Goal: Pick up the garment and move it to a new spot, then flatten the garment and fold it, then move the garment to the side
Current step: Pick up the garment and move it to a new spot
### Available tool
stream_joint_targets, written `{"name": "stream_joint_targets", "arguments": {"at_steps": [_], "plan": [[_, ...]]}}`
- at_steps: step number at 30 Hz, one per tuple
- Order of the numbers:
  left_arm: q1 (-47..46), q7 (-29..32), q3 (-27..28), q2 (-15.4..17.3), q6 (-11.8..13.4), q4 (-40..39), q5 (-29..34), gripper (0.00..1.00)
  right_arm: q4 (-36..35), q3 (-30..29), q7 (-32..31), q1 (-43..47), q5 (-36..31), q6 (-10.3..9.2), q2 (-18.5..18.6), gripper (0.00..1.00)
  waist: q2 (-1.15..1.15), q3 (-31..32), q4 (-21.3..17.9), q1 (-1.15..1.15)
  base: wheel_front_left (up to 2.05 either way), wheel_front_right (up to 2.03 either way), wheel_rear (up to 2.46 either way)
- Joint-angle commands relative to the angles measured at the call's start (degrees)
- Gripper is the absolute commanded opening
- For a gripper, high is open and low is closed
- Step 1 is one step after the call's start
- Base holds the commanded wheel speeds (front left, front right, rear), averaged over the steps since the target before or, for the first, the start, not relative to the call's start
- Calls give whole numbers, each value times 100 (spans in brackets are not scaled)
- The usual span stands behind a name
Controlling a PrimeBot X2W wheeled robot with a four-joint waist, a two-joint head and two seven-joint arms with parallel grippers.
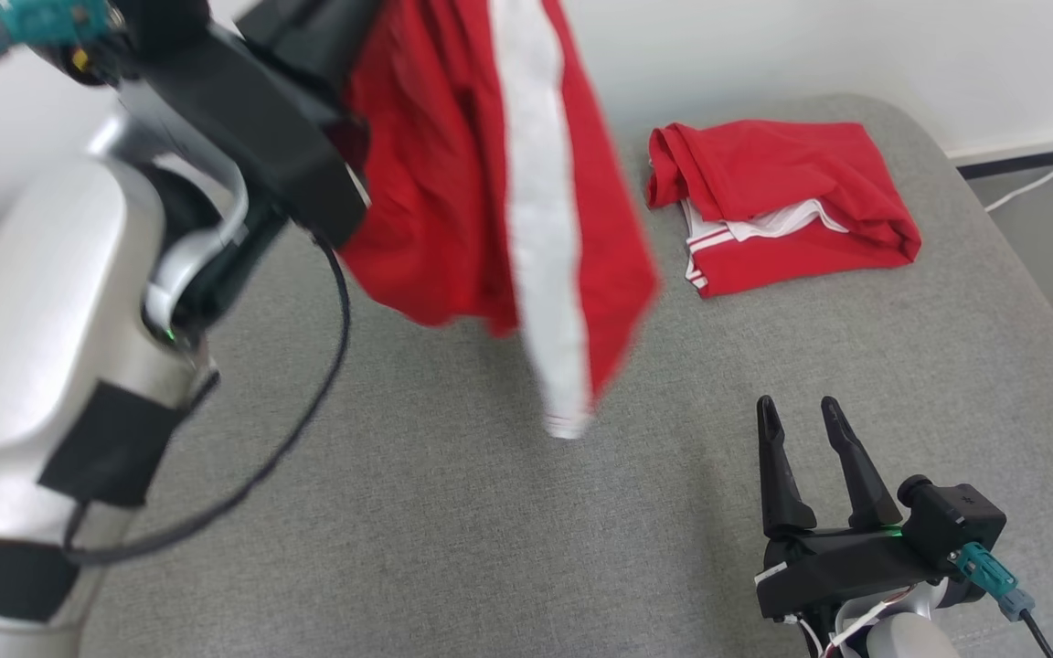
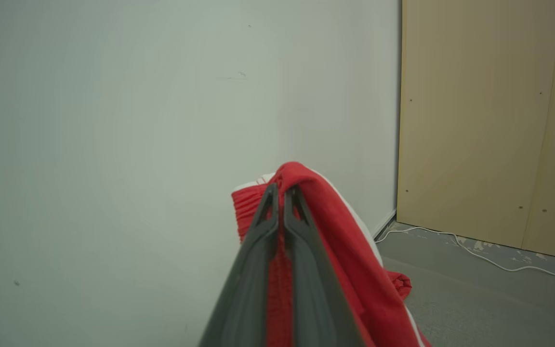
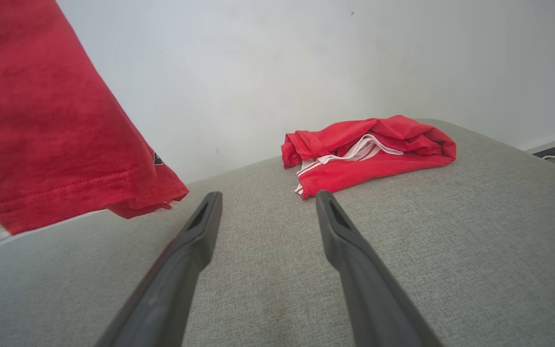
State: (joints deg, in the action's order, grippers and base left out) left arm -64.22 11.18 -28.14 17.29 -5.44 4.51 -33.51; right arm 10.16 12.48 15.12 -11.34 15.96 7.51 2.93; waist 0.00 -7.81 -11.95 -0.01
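Tutor: Left forearm (image 1: 33,302), pale and blurred, lies nearest the lens in the head view. Beside it the red garment (image 1: 440,164), with its white stripe (image 1: 540,228), hangs clear of the grey bench (image 1: 453,530). What else?

Student: Another, folded red garment (image 1: 778,206) lies at the bench's far right, well apart. The right gripper (image 1: 797,407) sits low at the near right, its 2 fingers parted and empty.

Tutor: Left wrist view?

Student: The left gripper (image 2: 281,189) has its fingers clenched on a bunched red fold, and the cloth drapes down 1 side. Behind it are a pale wall (image 2: 113,120) and a wooden panel (image 2: 484,120).

Tutor: Right wrist view?

Student: Spread fingers (image 3: 186,255) with nothing between them. The hanging hem (image 3: 113,188) is at upper left above the bench, and the folded red garment lies beyond.

Tutor: The step appears to be the carry to a new spot. To do it well, hold the pinch firm and lower over the bare middle of the bench so the hem lands first. Then draw the cloth out flat, clear of the folded red garment. The free right gripper could take 1 lower corner.
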Motion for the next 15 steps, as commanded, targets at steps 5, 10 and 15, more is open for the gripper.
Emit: {"name": "stream_joint_targets", "arguments": {"at_steps": [5,10,15], "plan": [[692,-139,-156,61,81,-317,-30,0,-54,-70,3,31,-64,-4,-7,100,0,-111,39,1,0,0,0],[1588,-280,-341,217,183,-479,7,0,-42,-119,3,51,-157,-4,-7,100,0,-157,263,1,0,0,0],[2351,-580,-370,403,298,-472,4,0,-3,-147,4,-9,-249,-4,-5,100,0,-181,544,1,0,0,0]]}}
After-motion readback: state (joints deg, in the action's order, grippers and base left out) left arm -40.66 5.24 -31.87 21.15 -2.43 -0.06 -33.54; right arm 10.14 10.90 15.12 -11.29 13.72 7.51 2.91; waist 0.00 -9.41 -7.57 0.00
